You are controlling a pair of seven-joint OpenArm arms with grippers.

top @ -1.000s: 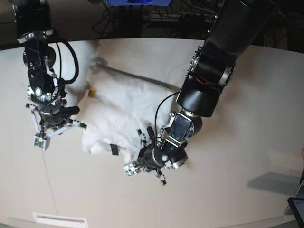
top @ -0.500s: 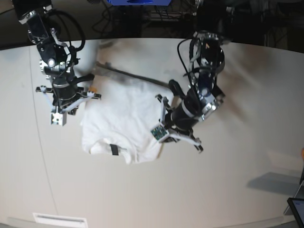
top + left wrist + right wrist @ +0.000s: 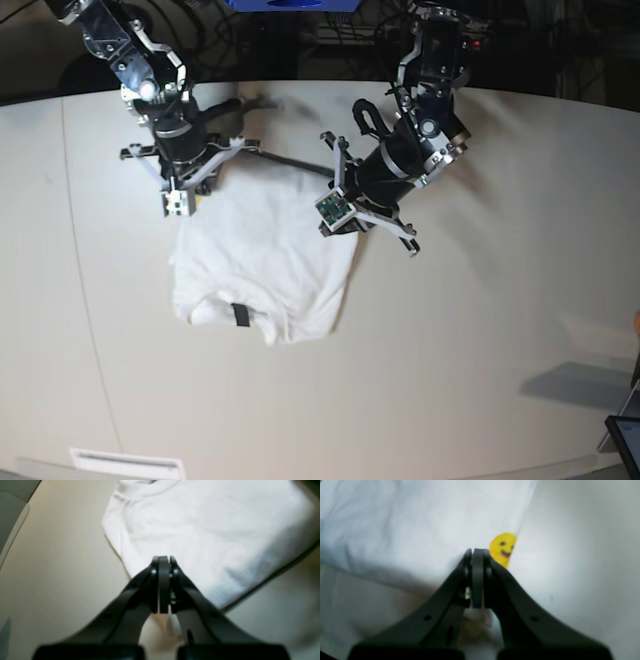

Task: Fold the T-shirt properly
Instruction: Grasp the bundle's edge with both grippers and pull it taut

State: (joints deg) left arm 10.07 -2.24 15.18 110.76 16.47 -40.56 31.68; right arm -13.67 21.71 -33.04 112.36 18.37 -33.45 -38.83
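Left hand (image 3: 163, 562) over T-shirt (image 3: 200, 530) edge

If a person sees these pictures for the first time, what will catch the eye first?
Probably the white T-shirt, lying folded in the middle of the pale table, black neck label toward the near edge. Next, the two black arms over its far edge, the left gripper and right gripper both shut.

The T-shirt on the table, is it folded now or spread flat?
Folded. The T-shirt lies as a compact, layered rectangle, with the sleeves tucked out of sight and the black neck label at its near edge.
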